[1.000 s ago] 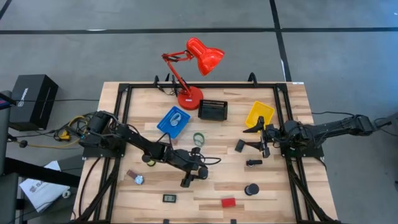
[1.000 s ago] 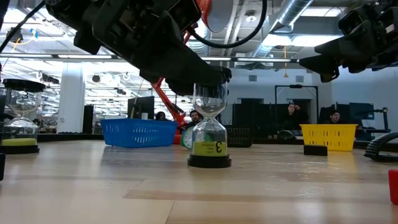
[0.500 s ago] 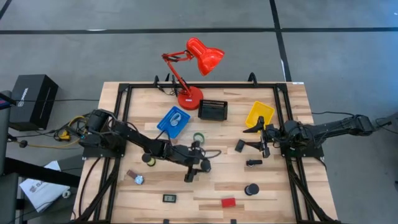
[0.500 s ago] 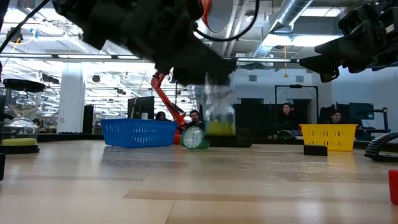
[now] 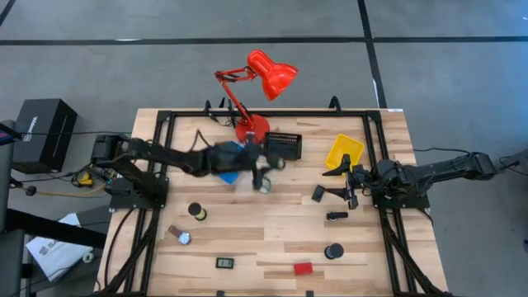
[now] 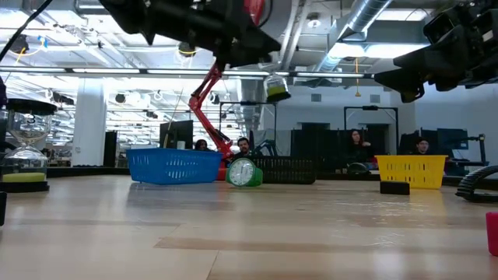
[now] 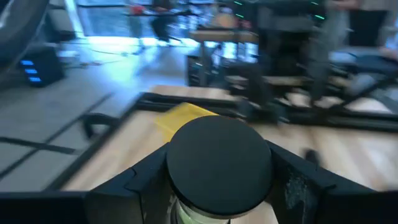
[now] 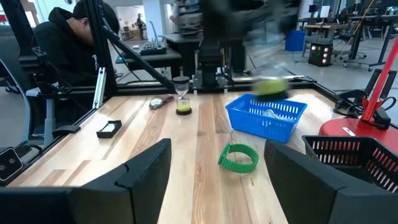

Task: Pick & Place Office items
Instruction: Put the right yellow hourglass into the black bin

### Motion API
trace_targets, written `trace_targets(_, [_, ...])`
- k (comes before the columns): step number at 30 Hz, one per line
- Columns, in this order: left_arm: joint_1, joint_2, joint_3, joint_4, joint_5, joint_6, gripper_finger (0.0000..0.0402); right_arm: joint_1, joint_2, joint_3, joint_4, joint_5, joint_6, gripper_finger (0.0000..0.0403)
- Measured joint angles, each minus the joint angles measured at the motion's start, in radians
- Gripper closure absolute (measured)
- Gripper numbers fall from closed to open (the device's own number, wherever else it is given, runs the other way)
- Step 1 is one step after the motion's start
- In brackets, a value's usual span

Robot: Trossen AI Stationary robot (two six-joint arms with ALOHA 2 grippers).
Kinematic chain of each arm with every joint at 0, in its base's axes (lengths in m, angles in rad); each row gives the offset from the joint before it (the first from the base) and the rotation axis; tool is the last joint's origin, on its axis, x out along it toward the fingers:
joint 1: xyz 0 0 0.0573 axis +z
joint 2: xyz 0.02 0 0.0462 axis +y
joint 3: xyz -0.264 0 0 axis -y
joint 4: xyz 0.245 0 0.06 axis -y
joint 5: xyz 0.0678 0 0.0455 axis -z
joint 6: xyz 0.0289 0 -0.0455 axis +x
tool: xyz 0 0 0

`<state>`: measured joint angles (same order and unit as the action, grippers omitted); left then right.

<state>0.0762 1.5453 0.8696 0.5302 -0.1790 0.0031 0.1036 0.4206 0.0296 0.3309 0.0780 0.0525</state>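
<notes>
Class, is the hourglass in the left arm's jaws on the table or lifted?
Lifted: the low view shows the hourglass in the left gripper high above the table.

A sand timer [image 7: 219, 168] with black caps and yellow-green sand hangs above the table. A green-strapped watch lies on its side; a second sand timer [image 5: 196, 211], black cylinder [image 5: 333, 250] and red block [image 5: 303, 268] rest on the wood.

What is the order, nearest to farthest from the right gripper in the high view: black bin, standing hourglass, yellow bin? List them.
1. Yellow bin, back right, close beside the right gripper.
2. Black bin, back centre.
3. Hourglass, left side.
</notes>
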Motion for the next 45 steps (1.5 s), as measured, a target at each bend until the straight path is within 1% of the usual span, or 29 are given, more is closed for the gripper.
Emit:
trace_targets(3, [0.07,0.0,0.0,0.017,0.0,0.0,0.0188,0.0,0.0,0.0,0.0,0.0,-0.002,0.0154])
trace_targets(6, [0.121,0.03,0.0,0.068,-0.002,0.0,0.0192,0.0,0.0,0.0,0.0,0.001,-0.01,0.0154])
trace_targets(15, [0.199,0.196,0.0,0.196,0.0,-0.007,0.0188,0.0,0.0,0.0,0.0,0.001,-0.01,0.0154])
trace_targets(19, [0.218,0.265,0.0,0.229,0.0,-0.007,0.0192,0.0,0.0,0.0,0.0,0.001,-0.01,0.0154])
trace_targets(26, [0.235,0.329,0.0,0.236,0.0,-0.008,0.0185,0.0,0.0,0.0,-0.001,0.001,-0.01,0.0154])
trace_targets(32, [0.234,0.336,0.0,0.238,0.001,-0.008,0.019,0.0,0.0,0.0,-0.001,0.001,-0.009,0.0154])
trace_targets(36, [0.233,0.336,0.0,0.235,0.001,-0.008,0.0186,0.0,0.0,0.0,-0.001,0.001,-0.008,0.0154])
trace_targets(45, [0.228,0.336,-0.002,0.19,0.001,-0.011,0.019,0.0,0.0,0.0,-0.001,0.001,-0.008,0.0154])
